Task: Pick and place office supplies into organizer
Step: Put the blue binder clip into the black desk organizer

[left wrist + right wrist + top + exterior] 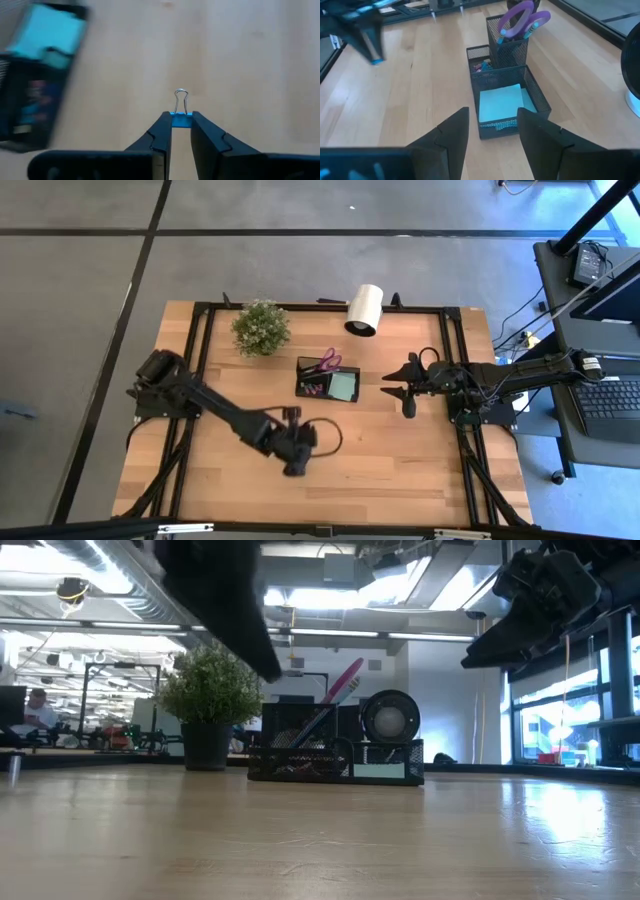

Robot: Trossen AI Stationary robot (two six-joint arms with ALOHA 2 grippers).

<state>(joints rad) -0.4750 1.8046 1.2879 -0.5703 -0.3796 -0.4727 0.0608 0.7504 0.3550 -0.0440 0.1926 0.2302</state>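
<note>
Left hand (181, 131) pinched shut on blue binder clip (181, 118) above table (400, 460); right hand (492, 131) open, empty, nr organizer (512, 107).

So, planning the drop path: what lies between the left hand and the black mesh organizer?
Only bare wooden tabletop, clear in the high view, between the left hand, shut on a small blue binder clip, and the black mesh organizer.

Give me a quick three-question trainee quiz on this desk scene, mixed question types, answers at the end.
1. True or false: the scissors stand in the organizer.
2. What does the left gripper hold? A) pen B) blue binder clip C) sticky notes
3. Fill in: the right gripper is ___ and holds nothing.

Key: 1 true; 2 B; 3 open.
</note>
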